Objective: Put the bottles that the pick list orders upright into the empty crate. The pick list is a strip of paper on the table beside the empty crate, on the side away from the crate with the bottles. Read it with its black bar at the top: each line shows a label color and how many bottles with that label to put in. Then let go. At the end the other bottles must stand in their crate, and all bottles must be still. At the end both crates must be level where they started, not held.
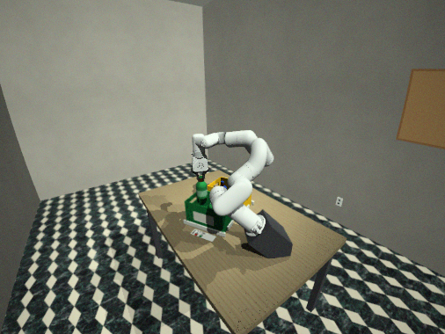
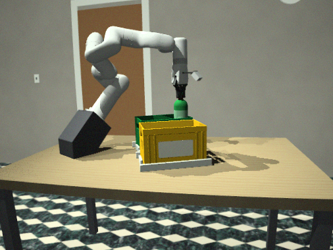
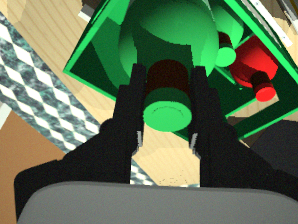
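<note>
My gripper [image 1: 200, 177] [image 2: 180, 97] [image 3: 167, 82] is shut on the neck of a green bottle [image 1: 201, 191] [image 2: 180, 106] [image 3: 170, 20]. The bottle is upright over the green crate [image 1: 190, 213] [image 2: 137, 133] [image 3: 95, 55], its pale label showing above the rim and its lower end hidden by the crate walls. In the wrist view a second green bottle [image 3: 226, 56] and a red bottle [image 3: 255, 59] stand in the green crate. The yellow crate [image 1: 215, 182] [image 2: 149, 148] stands beside it, with bottles inside. The pick list [image 1: 208, 237] shows red and green marks, too small to read.
White strips [image 1: 202, 226] [image 2: 174, 164] lie along the bottoms of the crates on the table [image 1: 264, 281] [image 2: 99, 171]. The arm's dark base [image 1: 270, 239] [image 2: 82, 135] stands on the table near the crates. The upper arm hides part of both crates in the top view.
</note>
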Available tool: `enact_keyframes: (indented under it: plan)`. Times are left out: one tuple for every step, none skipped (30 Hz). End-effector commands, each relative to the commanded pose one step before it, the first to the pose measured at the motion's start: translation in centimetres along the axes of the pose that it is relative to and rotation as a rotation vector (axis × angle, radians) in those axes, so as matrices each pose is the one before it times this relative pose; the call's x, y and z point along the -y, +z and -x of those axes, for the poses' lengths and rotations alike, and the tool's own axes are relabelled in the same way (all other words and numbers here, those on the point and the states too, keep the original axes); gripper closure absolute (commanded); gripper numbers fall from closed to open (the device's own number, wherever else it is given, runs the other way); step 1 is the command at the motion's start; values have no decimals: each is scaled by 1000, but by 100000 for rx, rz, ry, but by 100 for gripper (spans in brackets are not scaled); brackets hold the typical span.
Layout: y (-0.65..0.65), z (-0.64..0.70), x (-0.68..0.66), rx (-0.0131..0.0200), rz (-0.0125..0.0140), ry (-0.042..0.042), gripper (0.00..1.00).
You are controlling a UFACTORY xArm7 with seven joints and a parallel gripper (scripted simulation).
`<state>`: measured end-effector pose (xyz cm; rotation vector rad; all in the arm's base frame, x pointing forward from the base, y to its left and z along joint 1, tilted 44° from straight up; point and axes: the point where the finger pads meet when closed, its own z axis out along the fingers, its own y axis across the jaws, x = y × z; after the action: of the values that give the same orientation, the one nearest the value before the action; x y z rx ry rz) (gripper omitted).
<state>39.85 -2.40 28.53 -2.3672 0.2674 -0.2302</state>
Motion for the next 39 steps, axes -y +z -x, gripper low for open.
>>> enact_keyframes:
  plan:
    - [360, -100, 18, -446, -82, 55, 100]
    - [100, 0, 0, 0, 0, 0, 100]
    - [100, 0, 0, 0, 0, 0, 100]
    - [100, 0, 0, 0, 0, 0, 100]
    - [100, 0, 0, 0, 0, 0, 100]
    - [100, 0, 0, 0, 0, 0, 100]
    - [100, 0, 0, 0, 0, 0, 100]
    - [0, 0, 0, 0, 0, 0, 100]
    - [0, 0, 0, 0, 0, 0, 100]
    - [100, 0, 0, 0, 0, 0, 100]
    - [100, -1, 0, 0, 0, 0, 100]
    - [100, -1, 0, 0, 0, 0, 100]
    - [100, -1, 0, 0, 0, 0, 100]
    - [100, 1, 0, 0, 0, 0, 100]
    - [100, 1, 0, 0, 0, 0, 100]
    - [100, 1, 0, 0, 0, 0, 100]
    - [100, 1, 0, 0, 0, 0, 100]
    - [100, 1, 0, 0, 0, 0, 100]
    - [100, 0, 0, 0, 0, 0, 100]
    - [100, 0, 0, 0, 0, 0, 100]
    - [100, 0, 0, 0, 0, 0, 100]
    - [100, 0, 0, 0, 0, 0, 100]
    - [100, 0, 0, 0, 0, 0, 100]
    - [100, 0, 0, 0, 0, 0, 100]
    - [0, 0, 0, 0, 0, 0, 100]
    - [0, 0, 0, 0, 0, 0, 100]
    - [100, 0, 0, 0, 0, 0, 100]
    - [100, -1, 0, 0, 0, 0, 100]
    - [100, -1, 0, 0, 0, 0, 100]
    - [100, -1, 0, 0, 0, 0, 100]
    - [100, 1, 0, 0, 0, 0, 100]
    - [100, 1, 0, 0, 0, 0, 100]
    - [100, 1, 0, 0, 0, 0, 100]
    - [100, 1, 0, 0, 0, 0, 100]
    - [100, 1, 0, 0, 0, 0, 100]
    - [100, 0, 0, 0, 0, 0, 100]
    - [100, 0, 0, 0, 0, 0, 100]
    - [100, 0, 0, 0, 0, 0, 100]
    - [100, 0, 0, 0, 0, 0, 100]
